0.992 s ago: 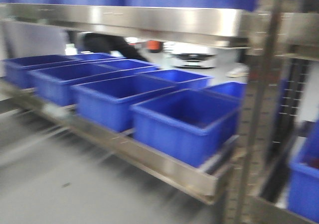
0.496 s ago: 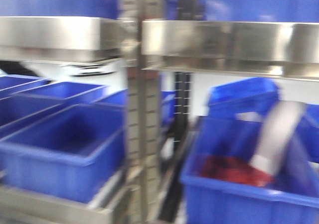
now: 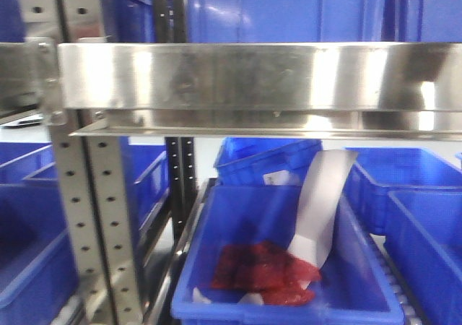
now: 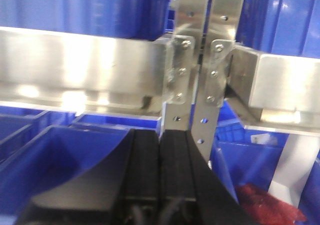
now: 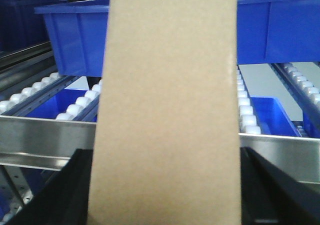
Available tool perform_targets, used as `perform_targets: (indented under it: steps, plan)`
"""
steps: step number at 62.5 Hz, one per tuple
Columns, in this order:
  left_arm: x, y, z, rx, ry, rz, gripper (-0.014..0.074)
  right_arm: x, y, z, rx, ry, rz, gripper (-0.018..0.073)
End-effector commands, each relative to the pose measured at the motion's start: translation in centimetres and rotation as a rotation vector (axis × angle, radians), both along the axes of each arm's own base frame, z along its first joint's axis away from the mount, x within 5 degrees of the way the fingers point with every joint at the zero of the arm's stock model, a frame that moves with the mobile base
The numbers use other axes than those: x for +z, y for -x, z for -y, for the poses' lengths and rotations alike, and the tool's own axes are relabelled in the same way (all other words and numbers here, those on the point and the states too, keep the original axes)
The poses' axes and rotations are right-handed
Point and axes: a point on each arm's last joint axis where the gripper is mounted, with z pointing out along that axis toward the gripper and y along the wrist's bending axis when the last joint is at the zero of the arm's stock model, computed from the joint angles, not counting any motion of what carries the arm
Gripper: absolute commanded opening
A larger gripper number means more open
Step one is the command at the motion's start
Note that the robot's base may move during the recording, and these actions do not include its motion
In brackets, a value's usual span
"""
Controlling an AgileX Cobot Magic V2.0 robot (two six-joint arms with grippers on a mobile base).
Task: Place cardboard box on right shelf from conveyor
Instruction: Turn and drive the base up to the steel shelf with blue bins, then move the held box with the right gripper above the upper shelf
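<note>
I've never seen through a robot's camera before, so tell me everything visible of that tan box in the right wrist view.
The box is plain tan cardboard, matte, unmarked and slim, with straight edges. It stands upright, fills the middle of the view and runs off the top and bottom. The right gripper holds it, with dark fingers flanking its lower sides. Behind it are the steel shelf and white rollers.

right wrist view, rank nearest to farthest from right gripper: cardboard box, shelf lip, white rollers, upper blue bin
1. cardboard box, held, centre
2. shelf lip, low, just behind
3. white rollers, past the lip
4. upper blue bin, top, farthest back
</note>
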Motion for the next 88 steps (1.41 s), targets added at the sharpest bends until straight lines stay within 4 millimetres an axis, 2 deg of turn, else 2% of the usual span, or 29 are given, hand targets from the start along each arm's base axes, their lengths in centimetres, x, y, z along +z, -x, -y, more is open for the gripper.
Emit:
perform_targets:
  steps: [1,88]
  plan:
    - [1.01,0.17,-0.04,0.0,0.018,0.105,-0.0119,1.77,0.04,-0.06,0.007,0.016,0.124,0.0161]
    - [1.01,0.17,-0.05,0.002,0.018,0.105,-0.0119,1.8,0.03,-0.06,0.008,0.016,0.128,0.0161]
